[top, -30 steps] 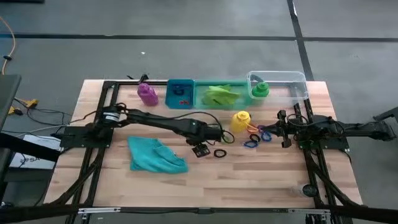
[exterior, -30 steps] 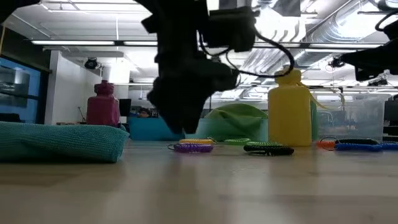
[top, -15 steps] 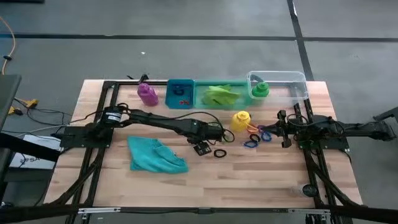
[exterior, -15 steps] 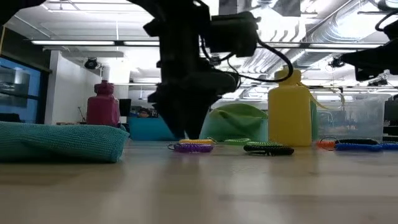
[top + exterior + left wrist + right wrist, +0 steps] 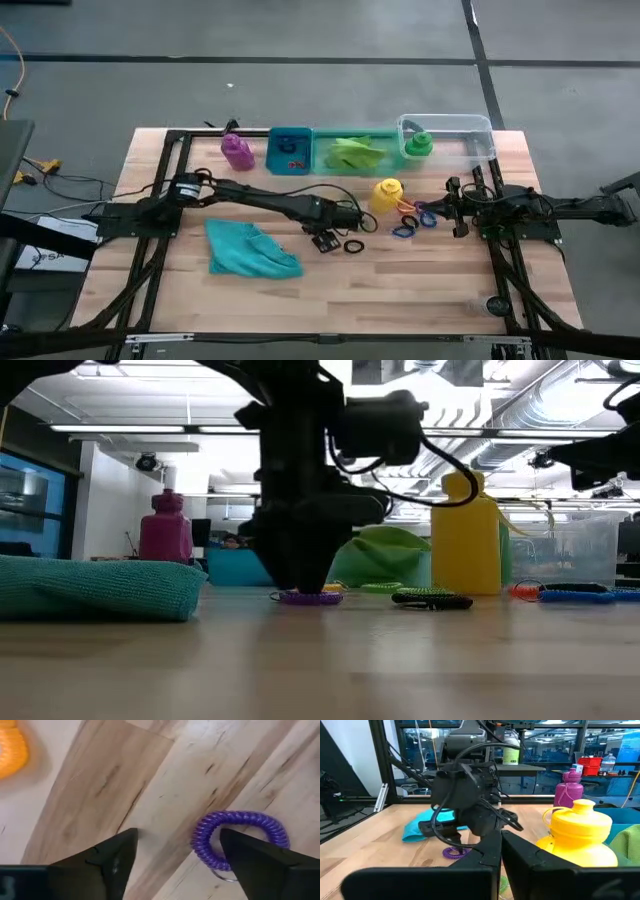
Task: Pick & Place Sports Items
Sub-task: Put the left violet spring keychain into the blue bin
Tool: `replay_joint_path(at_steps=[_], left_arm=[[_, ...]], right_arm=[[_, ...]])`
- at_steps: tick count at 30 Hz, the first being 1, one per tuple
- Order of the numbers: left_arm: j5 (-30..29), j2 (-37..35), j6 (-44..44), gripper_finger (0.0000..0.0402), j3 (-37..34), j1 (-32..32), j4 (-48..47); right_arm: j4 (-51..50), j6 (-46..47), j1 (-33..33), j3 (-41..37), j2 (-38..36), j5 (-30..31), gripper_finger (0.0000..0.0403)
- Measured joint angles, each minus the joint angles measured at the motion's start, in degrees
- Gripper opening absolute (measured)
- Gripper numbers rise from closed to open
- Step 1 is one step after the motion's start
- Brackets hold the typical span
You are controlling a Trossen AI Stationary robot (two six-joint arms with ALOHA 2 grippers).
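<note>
My left gripper is open and points down at the table's middle, low over a purple coiled ring. One finger covers the ring's edge and the other stands on bare wood. A black ring lies just to the right. A yellow bottle stands behind it, with blue and orange rings beside it. A teal cloth lies at the left. My right gripper is shut and empty at the right. My left gripper comes at the purple ring from above, fingers pointing down. One finger overlaps the ring's near edge in the left wrist view. The ring lies flat on the table. I cannot tell whether the finger touches it.
A purple bottle stands at the far left. A blue bin with rings, a green bin holding a lime-green cloth and a clear bin with a green bottle line the far edge.
My left gripper has come down toward the table, onto the place of the purple ring, with its fingers still pointing down. The ring and the other things have stayed where they were.
</note>
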Motion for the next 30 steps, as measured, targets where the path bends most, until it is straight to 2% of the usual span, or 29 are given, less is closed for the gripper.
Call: replay_joint_path(at_steps=[15,19,25,30], left_arm=[[1.5,0.15,3.24,0.0004,0.0,-1.21,-0.01],[4.1,0.05,7.17,0.0012,-0.09,-1.14,-0.21],[8.66,-1.01,13.66,0.0004,-0.34,-1.75,-1.51],[8.51,-3.58,19.3,0.0002,-0.31,-2.26,-1.85]], right_arm=[[0.0,0.02,-0.02,0.0,-0.01,0.0,0.0],[0.0,0.01,-0.02,0.0,-0.01,0.0,0.0],[0.0,0.02,-0.01,0.0,-0.01,0.0,0.0],[0.0,0.02,-0.02,0.0,-0.01,0.0,0.0]])
